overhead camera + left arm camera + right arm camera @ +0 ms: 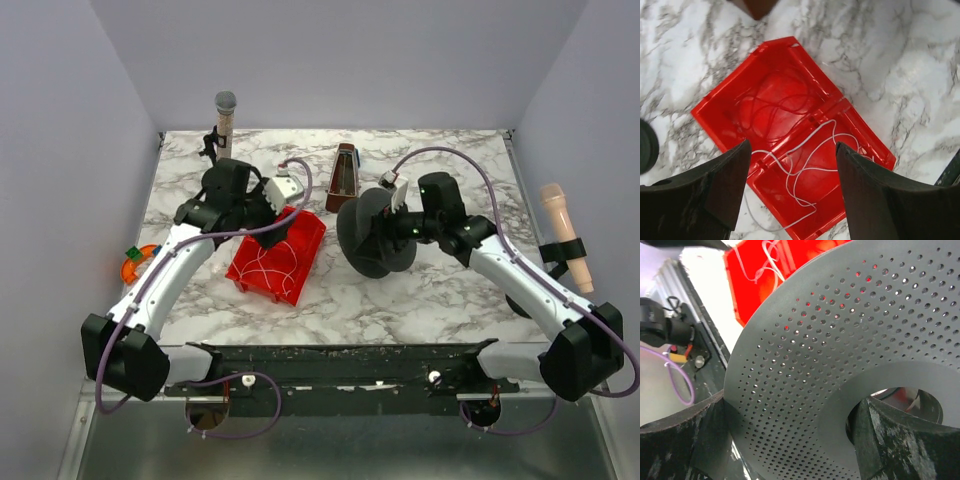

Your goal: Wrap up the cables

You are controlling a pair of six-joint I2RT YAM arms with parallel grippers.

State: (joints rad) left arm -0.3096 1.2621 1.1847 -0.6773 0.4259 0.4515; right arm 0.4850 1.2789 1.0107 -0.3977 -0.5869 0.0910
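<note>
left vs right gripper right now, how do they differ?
The left gripper is open and empty; the right gripper is shut on the perforated flange of the black spool. The left one hangs above the red bin with the white cable in it; the right one holds the spool beside that bin. Both have dark fingers.

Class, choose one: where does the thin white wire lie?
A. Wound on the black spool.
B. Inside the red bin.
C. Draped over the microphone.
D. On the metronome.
B: the thin white wire lies in loose loops inside the red bin, beneath the open left tool.
</note>
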